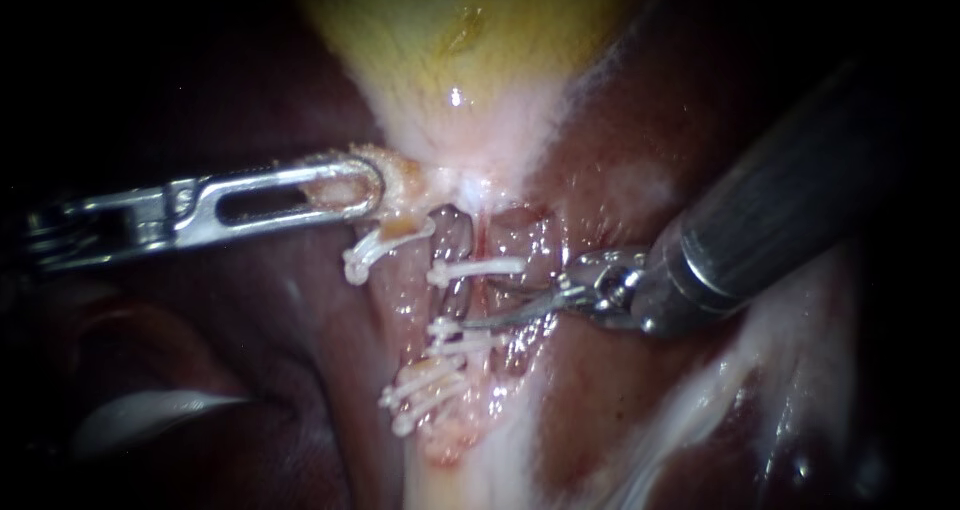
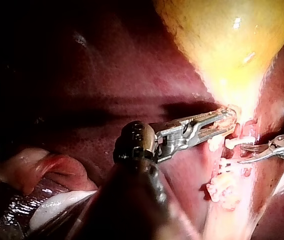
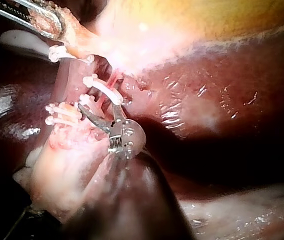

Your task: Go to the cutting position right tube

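My left instrument (image 1: 368, 184) comes in from the left with its slotted jaws shut on pale tissue at the gallbladder (image 1: 450, 40) neck, also seen in the left wrist view (image 2: 228, 119). Several white clips (image 1: 476, 268) cross the tubes below the neck. My right instrument (image 1: 488, 303) ends in two thin curved blades. They stand open between an upper clip and a lower clip (image 1: 465, 342), with the right tube (image 1: 505, 306) in the gap. The right wrist view shows the same open blades (image 3: 101, 109) at the clipped tubes.
Dark red liver (image 1: 250, 370) surrounds the field on both sides. A cluster of clips (image 1: 425, 390) sits lower on the pale stalk (image 1: 470, 470). The thick shaft of the right instrument (image 1: 780, 220) covers the liver at the right.
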Tool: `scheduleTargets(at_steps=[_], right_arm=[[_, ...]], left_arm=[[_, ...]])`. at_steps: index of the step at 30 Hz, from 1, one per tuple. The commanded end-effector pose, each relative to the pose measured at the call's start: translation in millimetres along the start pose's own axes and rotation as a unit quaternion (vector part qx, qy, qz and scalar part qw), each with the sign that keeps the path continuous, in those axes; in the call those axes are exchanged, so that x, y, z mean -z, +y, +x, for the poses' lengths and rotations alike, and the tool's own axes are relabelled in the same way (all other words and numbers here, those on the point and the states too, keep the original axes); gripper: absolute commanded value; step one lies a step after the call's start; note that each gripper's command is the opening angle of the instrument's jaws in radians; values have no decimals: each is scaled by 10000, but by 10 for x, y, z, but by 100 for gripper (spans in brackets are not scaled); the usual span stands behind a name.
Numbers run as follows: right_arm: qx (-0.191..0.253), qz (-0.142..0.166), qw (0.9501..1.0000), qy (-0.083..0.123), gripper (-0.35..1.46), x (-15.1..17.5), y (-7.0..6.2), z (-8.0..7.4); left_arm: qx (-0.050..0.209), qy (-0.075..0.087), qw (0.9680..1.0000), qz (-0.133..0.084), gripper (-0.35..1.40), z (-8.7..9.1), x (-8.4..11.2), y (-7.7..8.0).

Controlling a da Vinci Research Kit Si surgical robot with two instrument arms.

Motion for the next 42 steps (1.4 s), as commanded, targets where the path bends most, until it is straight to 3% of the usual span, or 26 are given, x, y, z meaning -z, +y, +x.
scheduleTargets(at_steps=[1, 17, 23, 31, 36, 42], right_arm=[[-32, 42, 10000, 5, 133, -1, 0, 1], [9, 237, 9997, 74, 135, -15, 6, 5], [119, 489, 9983, 282, 138, -14, 7, 5], [441, 1314, 9876, 741, 140, -13, 8, 6], [588, 1668, 9806, 847, 140, -13, 5, 5], [677, 1983, 9739, 876, 138, -11, -10, 5]], left_arm=[[0, 2, 10000, 1, -35, 0, 0, 0], [0, 2, 10000, 2, -35, 0, 0, 0], [0, 3, 10000, 2, -35, 0, 0, 0], [-1, 3, 10000, 3, -35, 0, 0, 1], [-3, 3, 10000, 4, -35, 0, 0, 2], [-4, 3, 10000, 4, -35, 0, -1, 3]])
